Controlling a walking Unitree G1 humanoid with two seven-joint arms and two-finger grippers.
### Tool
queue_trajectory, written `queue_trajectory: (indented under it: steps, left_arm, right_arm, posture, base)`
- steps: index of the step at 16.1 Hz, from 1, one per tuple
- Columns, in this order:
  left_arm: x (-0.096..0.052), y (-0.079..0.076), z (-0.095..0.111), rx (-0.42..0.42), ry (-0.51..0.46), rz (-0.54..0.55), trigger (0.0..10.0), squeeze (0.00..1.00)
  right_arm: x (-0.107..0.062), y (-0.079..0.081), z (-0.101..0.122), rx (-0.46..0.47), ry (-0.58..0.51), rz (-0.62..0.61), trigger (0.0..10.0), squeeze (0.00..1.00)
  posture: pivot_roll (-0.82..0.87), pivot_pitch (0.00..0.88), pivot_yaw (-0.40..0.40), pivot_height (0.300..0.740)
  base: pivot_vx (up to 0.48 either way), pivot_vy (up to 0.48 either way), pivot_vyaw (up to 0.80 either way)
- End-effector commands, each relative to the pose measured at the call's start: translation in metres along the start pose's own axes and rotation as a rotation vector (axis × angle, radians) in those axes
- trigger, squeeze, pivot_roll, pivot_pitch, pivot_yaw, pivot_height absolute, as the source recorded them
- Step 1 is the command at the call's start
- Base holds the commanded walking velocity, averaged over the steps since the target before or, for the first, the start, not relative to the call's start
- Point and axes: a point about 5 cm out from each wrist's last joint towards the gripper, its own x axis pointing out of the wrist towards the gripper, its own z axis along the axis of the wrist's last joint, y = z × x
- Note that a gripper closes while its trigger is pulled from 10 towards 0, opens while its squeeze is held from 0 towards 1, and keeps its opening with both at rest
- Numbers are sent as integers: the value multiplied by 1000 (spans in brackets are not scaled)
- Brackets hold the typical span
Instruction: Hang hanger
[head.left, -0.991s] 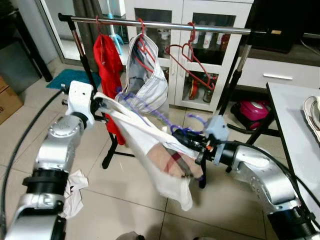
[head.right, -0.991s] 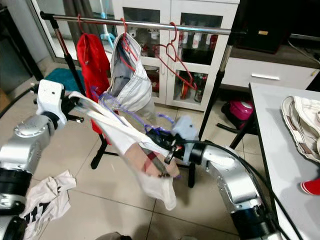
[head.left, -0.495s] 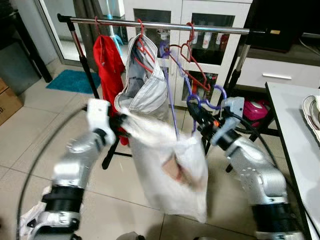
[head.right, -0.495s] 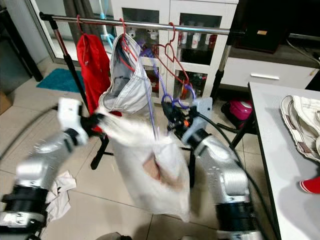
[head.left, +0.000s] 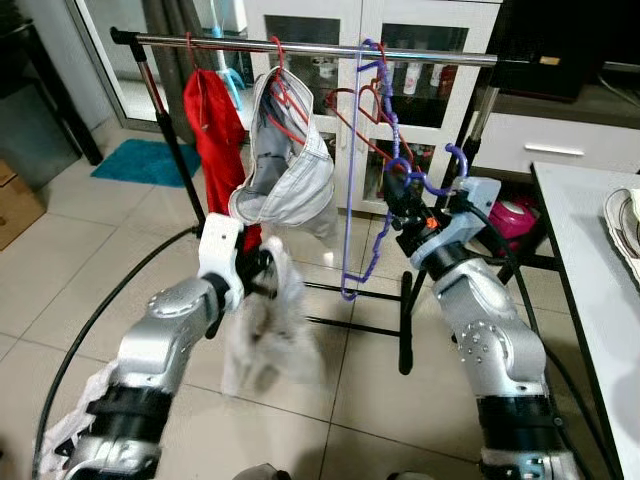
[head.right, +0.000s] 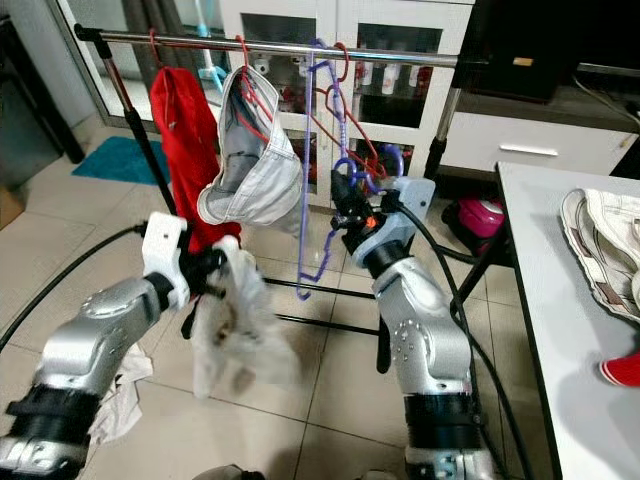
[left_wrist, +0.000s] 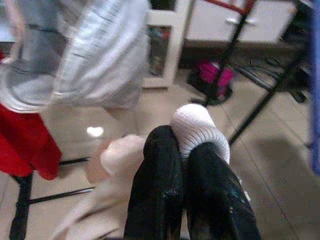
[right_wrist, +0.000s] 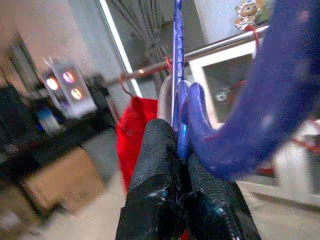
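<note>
Two end effectors busy: right end effector (head.left: 398, 192) pinches purple hanger (head.left: 352, 180) up toward rail (head.left: 300, 47); left end effector (head.left: 262, 272) pinches white garment (head.left: 268, 335) clear.

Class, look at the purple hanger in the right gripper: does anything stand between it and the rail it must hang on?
Nothing visible does. The right gripper holds the purple hanger with its top reaching the rail, between two red hangers.
</note>
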Motion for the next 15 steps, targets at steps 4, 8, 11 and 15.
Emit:
queue_trajectory:
  steps: [4,8,11,15]
  left_arm:
    - [-16,2,24,8,-191,58,10000,0]
    - [-22,-8,-4,11,-96,154,10000,0]
    - [-23,-4,-1,-28,-164,304,10000,0]
    - [-21,-2,-1,29,-229,449,10000,20]
  right_arm:
    - [-32,-5,-44,-225,353,66,9255,0]
    - [-46,-10,-33,-399,260,-55,10000,0]
    - [-46,-11,-23,-326,134,-122,10000,0]
    - [-51,-21,-23,-131,50,-298,10000,0]
  posture:
    - [-94,0,82,740]
    - [-84,0,78,740]
    - [-93,0,86,740]
    - [-86,0,98,740]
  base:
    - [0,0,0]
    - [0,0,-200]
    - [0,0,-800]
    - [0,0,-800]
